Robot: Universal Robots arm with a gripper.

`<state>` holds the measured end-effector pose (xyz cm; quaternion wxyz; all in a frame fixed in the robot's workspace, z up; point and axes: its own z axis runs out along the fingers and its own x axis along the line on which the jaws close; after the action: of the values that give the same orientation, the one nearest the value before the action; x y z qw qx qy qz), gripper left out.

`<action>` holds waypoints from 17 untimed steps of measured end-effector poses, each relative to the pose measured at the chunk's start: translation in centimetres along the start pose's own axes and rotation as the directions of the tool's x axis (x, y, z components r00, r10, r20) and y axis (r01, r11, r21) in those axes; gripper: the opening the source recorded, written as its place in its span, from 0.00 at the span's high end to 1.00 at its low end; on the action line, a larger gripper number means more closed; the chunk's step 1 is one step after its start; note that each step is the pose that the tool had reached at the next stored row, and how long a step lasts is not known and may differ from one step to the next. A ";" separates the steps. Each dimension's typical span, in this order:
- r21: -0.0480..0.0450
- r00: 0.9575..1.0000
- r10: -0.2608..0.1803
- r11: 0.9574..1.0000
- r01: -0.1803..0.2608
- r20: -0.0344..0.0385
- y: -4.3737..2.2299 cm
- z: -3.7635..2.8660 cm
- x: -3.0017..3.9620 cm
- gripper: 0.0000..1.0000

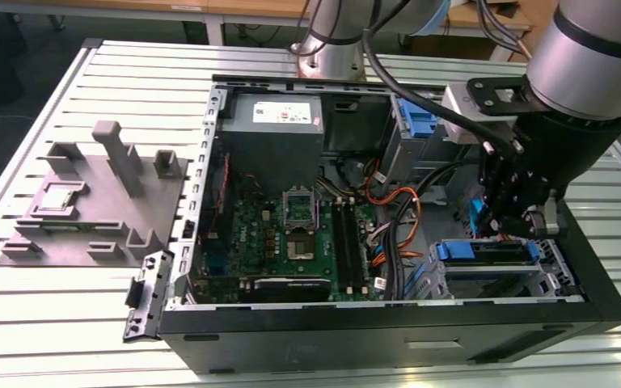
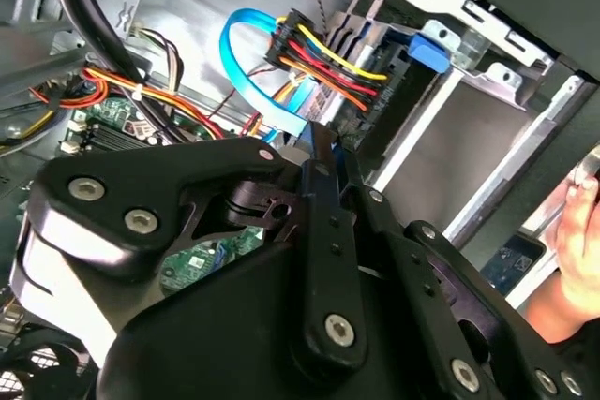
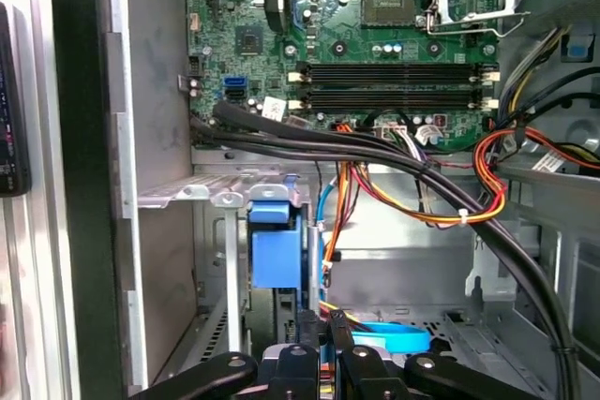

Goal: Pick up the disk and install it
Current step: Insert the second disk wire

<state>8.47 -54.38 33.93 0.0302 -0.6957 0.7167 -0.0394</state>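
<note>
Slatted metal table [image 1: 62,307] carries open computer case [image 1: 397,331]. Gripper [image 1: 517,217] low inside, at drive cage [image 1: 494,267] on exterior view's right, clenched on thin blue data cable [image 2: 323,189]. Insertion step; needs straight alignment of cable's plug with disk's socket.

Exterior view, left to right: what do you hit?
Grey plastic stand on the slatted table → open computer case: motherboard → orange and black cables → blue drive carrier in the bay → the arm's tool reaching down above it.
</note>
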 end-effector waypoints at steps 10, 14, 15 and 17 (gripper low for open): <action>0.000 1.000 0.001 1.000 -0.001 0.003 -0.38 0.05 0.74 0.84; -0.001 0.999 0.004 1.000 -0.003 0.035 -0.40 0.08 1.36 0.84; -0.001 0.999 0.004 1.000 -0.004 0.042 -0.41 0.08 1.51 0.84; -0.001 0.998 0.005 1.000 -0.005 0.055 -0.42 0.10 1.82 0.84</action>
<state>8.84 -56.22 33.90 0.0495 -0.6945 0.7175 -0.0198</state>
